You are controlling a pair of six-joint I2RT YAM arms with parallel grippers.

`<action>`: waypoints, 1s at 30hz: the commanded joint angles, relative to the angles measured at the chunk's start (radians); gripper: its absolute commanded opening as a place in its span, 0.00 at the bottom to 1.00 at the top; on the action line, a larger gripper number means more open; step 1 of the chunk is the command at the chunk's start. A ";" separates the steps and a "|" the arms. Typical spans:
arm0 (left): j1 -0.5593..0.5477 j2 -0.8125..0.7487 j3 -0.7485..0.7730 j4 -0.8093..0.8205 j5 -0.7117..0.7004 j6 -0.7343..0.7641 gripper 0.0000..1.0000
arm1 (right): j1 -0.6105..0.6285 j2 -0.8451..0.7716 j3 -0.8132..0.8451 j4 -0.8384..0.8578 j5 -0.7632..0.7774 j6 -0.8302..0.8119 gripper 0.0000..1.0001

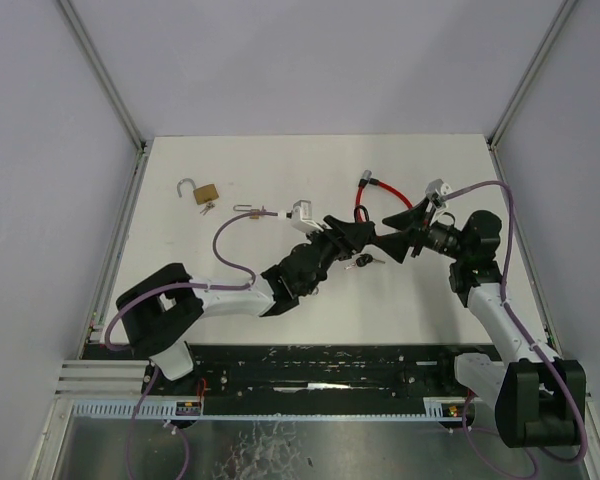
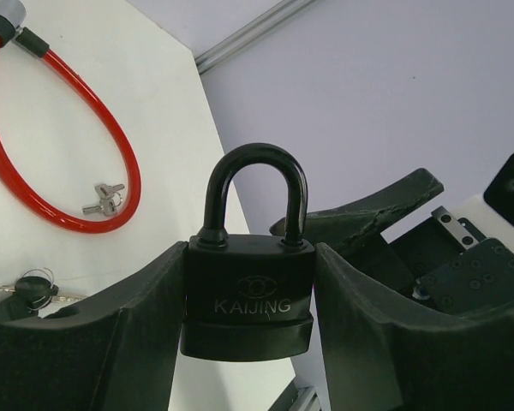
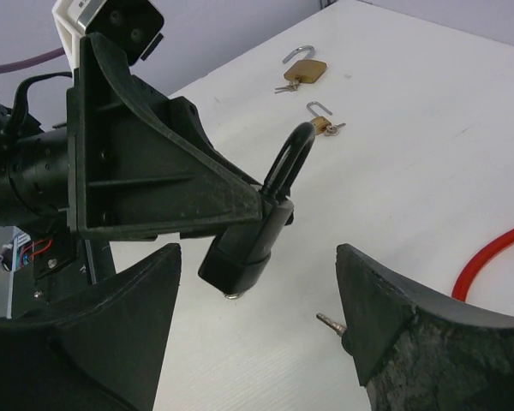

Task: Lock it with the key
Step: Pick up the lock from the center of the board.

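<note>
- The left gripper [image 1: 355, 236] is clamped on the black padlock [image 2: 248, 300], one finger against each narrow side of the body. The padlock is held at centre frame in the overhead view, above the table [image 1: 280, 165].
- The shackle [image 2: 255, 184] points up in the left wrist view, and both its legs appear seated in the body.
- In the right wrist view the keyhole end [image 3: 231, 291] faces downward, toward the lower centre of the frame.
- The right gripper [image 1: 400, 241] has its jaws spread wide with nothing between them, and it faces the padlock.
- The keys [image 1: 363, 262], a black-headed bunch, lie on the table just below the two grippers in the overhead view.
- A key tip [image 3: 328, 322] shows beside the right-hand finger in the right wrist view. It does not touch that finger.
- Judged step in hand: pass the padlock from the left gripper to the right gripper.
- Grasp the key by its head so that the blade projects straight beyond the fingertips.
- Line the blade up with the keyhole before advancing, then insert it without side load.
- Turn the key only once it is fully seated, with the grip on the padlock firm enough to resist the twist.
- Do not take the silver keys [image 2: 103, 199] inside the loop of the red cable lock [image 2: 68, 128]. They probably belong to that lock.
- Ignore the brass padlock [image 1: 206, 192] at upper left of the overhead frame.
</note>
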 commanded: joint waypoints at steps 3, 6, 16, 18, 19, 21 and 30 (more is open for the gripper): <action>-0.032 0.021 0.090 0.163 -0.085 -0.007 0.00 | 0.026 0.021 0.016 0.027 0.031 0.016 0.77; -0.043 0.023 0.097 0.153 -0.114 -0.028 0.00 | 0.034 0.032 0.034 -0.036 0.062 -0.009 0.75; -0.060 0.062 0.128 0.152 -0.121 -0.071 0.00 | 0.044 0.042 0.026 0.047 0.074 0.085 0.65; -0.065 0.068 0.139 0.155 -0.118 -0.070 0.01 | 0.045 0.043 0.025 0.045 0.077 0.089 0.62; -0.067 0.071 0.145 0.154 -0.119 -0.064 0.01 | 0.045 0.046 0.025 0.046 0.077 0.093 0.61; -0.071 0.076 0.154 0.152 -0.115 -0.053 0.03 | 0.045 0.054 0.029 0.045 0.076 0.098 0.56; -0.071 0.075 0.161 0.134 -0.081 -0.035 0.21 | 0.040 0.091 0.063 0.018 0.027 0.108 0.17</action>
